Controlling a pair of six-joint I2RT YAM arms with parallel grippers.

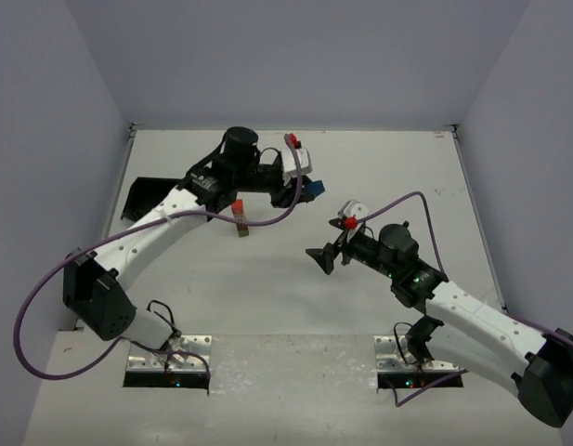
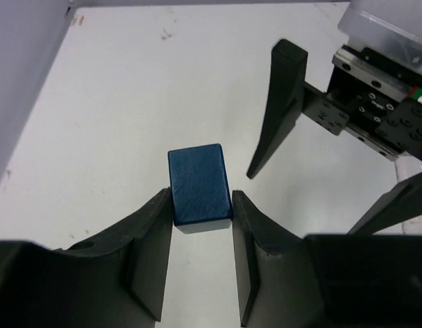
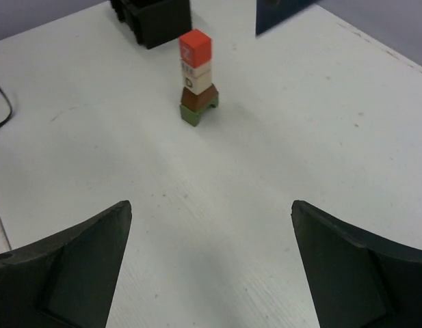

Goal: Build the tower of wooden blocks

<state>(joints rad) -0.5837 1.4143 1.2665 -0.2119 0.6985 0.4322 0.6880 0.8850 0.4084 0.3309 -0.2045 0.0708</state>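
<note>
- The left gripper (image 2: 202, 198) is clenched on the blue wedge (image 2: 197, 179), with a fingertip flush against each long side. The wedge is lifted off the table (image 2: 122, 102).
- The right gripper (image 3: 211, 208) is released, its fingers spread wide above bare table. It hangs near the left gripper, on the side toward the arm bases.
- The tower (image 3: 197, 82) stands upright ahead of the right gripper and well apart from it. It has the olive-green oblong (image 3: 199, 116) at the foot, the tan cubes (image 3: 198, 76) above it and the red cube (image 3: 195, 48) on top.
- In the top view the wedge is to the right of the tower, and a black tray (image 1: 142, 193) lies at the far left.
</note>
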